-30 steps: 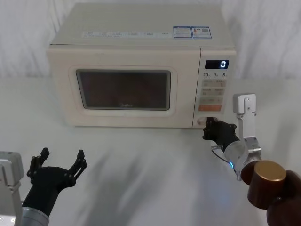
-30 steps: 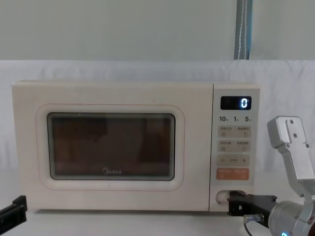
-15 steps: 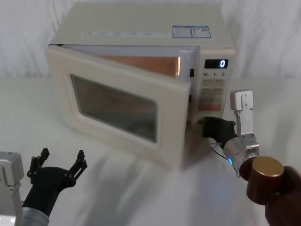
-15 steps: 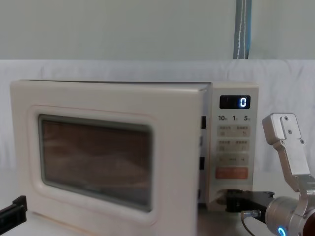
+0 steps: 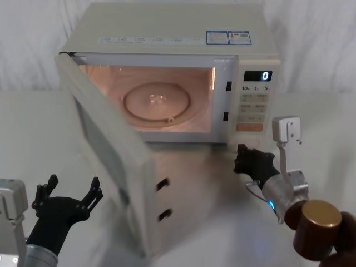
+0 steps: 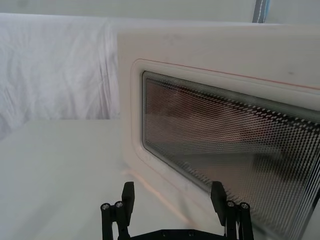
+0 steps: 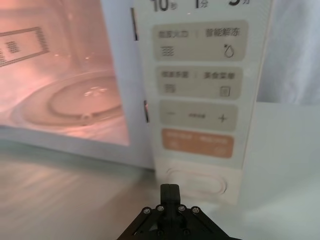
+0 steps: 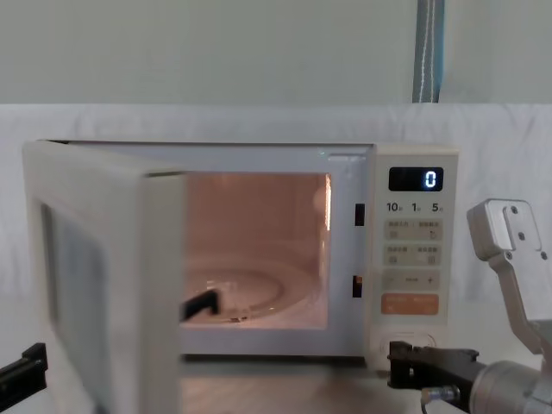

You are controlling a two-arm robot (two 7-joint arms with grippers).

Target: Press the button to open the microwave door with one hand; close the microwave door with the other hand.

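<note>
Right gripper (image 5: 248, 161) sat just in front of the button (image 7: 196, 183), at the bottom of the keypad panel (image 5: 253, 108), with a small gap between tip and button in the right wrist view — not touching. Its fingers (image 7: 169, 194) looked pressed together into one point. Left gripper (image 5: 71, 196) hovered low at the robot's left, near the table (image 5: 194, 233), fingers (image 6: 128, 194) spread wide apart, holding nothing.

Microwave door (image 5: 108, 150) was still swinging open on its left hinge, outer face with the dark window (image 6: 225, 150) turned toward the left gripper and filling most of the left wrist view. Cavity was lit, glass turntable (image 5: 157, 103) in plain sight, nothing on it that I could see. Display (image 8: 416, 179) read 0.

Step judgement: the press part looked done — door was off its latch and partly open, still swinging outward. Closing part not yet begun; left gripper was close to the door's outer face but apart from it.

Next move, as I judged it: left gripper needs to get against the outer face of the door, toward the free edge away from the hinge, and push it round in an arc toward the microwave body (image 5: 167, 28) until it latches. Right gripper should stay clear of the door's path near the latch side. Risk: a push close to the hinge could shove the whole microwave instead of swinging the door.
</note>
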